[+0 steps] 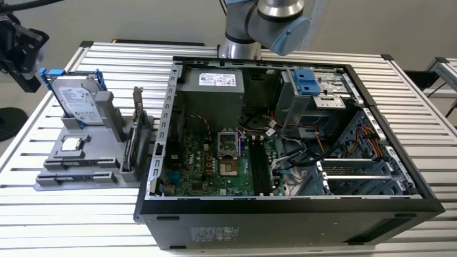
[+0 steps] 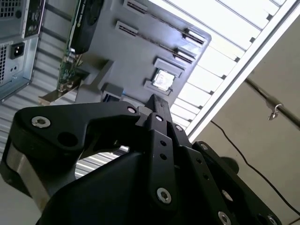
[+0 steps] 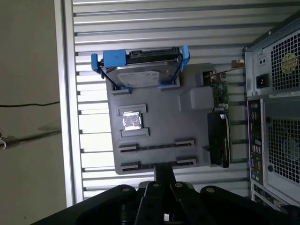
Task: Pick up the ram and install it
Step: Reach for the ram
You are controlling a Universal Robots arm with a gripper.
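Currently gripper (image 3: 164, 171) jaws clenched, empty, near grey holder (image 3: 159, 122). Hard drive (image 3: 140, 77), processor (image 3: 131, 122) and expansion card (image 3: 219, 140) stand on it. Slot contents edge-on, cannot tell.

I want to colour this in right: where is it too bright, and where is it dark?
In the second wrist view the table slats glare nearly white and the processor chip glints, while the gripper looks dark; in the first wrist view the slats beside the grey holder shine pale; in the exterior view light is even, with shadow inside the computer case.
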